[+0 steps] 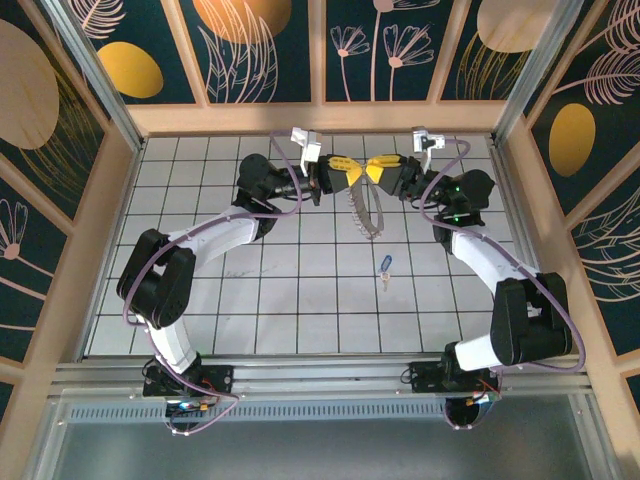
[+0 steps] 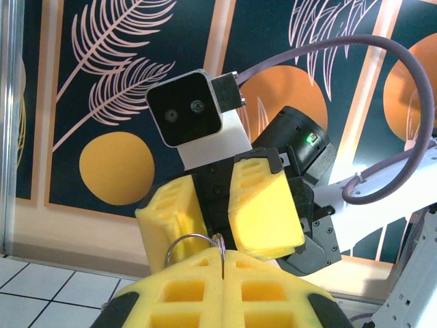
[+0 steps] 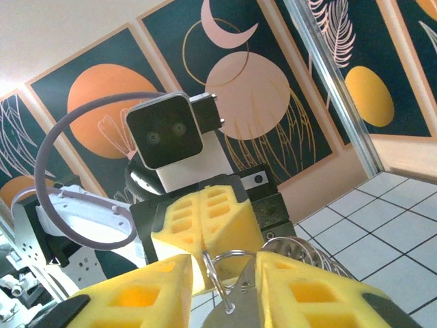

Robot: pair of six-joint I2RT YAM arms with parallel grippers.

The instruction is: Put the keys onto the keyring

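The keyring, a silvery chain (image 1: 366,212), hangs from where both grippers meet above the far middle of the floor. My left gripper (image 1: 341,172) (image 2: 222,265) is shut on the thin wire ring (image 2: 186,239) at the chain's top. Facing it, my right gripper (image 1: 377,170) (image 3: 224,290) has its yellow fingers (image 3: 307,287) apart, with that ring (image 3: 229,263) and a flat silver tab (image 3: 235,316) between them and the chain's coils (image 3: 311,247) just behind. The blue-headed key (image 1: 386,262) lies alone on the tiles, below the chain's lower end.
White tiled floor (image 1: 280,300) inside wooden walls (image 1: 320,117) with patterned panels. Both arms arch in from the near corners; purple cables (image 1: 275,205) loop along them. The opposite wrist camera (image 2: 186,109) is close in front of each gripper.
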